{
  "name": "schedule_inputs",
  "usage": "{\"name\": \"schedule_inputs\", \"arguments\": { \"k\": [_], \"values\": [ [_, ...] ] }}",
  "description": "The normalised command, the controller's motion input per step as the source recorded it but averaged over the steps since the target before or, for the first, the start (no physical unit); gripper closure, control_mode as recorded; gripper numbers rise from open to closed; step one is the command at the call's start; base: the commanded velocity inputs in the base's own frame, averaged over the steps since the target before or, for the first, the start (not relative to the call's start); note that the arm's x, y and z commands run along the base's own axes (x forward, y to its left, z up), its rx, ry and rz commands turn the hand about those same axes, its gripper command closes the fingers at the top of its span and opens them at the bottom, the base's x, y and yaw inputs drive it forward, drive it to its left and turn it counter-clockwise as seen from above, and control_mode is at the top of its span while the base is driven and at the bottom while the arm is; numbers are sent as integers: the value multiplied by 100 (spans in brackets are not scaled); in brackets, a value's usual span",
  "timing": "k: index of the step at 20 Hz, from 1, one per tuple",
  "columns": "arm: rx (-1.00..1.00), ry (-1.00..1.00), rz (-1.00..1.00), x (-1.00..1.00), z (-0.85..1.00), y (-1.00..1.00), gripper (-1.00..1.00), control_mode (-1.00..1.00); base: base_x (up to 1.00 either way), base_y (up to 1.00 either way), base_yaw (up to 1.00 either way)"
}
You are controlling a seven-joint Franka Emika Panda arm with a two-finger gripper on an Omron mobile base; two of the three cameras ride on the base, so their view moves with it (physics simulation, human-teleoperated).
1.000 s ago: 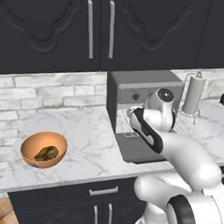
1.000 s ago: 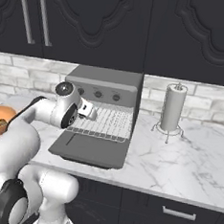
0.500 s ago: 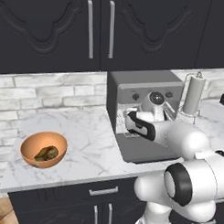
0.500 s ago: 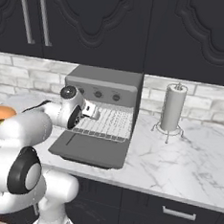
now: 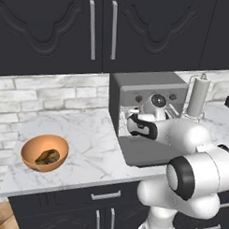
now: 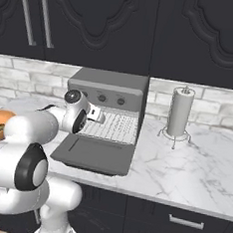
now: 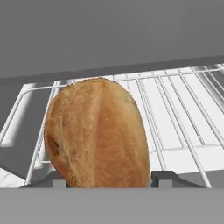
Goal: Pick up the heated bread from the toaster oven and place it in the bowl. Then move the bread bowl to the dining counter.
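Reaching into the toaster oven (image 5: 147, 96), the pincer (image 5: 135, 121) sits at the left of the cavity; whether its jaws press anything cannot be told. At 8 o'clock, well apart on the marble surface (image 5: 92, 134), the bowl (image 5: 44, 152) holds a darker bread piece (image 5: 48, 156).

From the right base, the door (image 6: 93, 153) lies dropped open before the wire rack (image 6: 115, 126).

Hand view: the heated bread (image 7: 98, 133) sits on the rack between both fingertips (image 7: 162, 177).

Marble worktop (image 5: 87, 134) carries toaster oven (image 5: 147, 89), bowl (image 5: 44, 152), probably paper-towel holder (image 6: 179, 114)
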Motion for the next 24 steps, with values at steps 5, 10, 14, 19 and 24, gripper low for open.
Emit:
{"name": "schedule_inputs", "arguments": {
  "k": [5,10,14,19,24],
  "values": [
    [0,0,0,-7,0,0,100,-100,0,0,0],
    [0,-4,0,-68,0,-2,100,-100,0,0,0],
    [0,-10,0,-94,9,-2,100,-100,0,0,0],
    [0,-5,0,-92,63,0,100,-100,0,0,0],
    [0,0,4,-80,100,1,100,-100,0,0,0]
  ]
}}
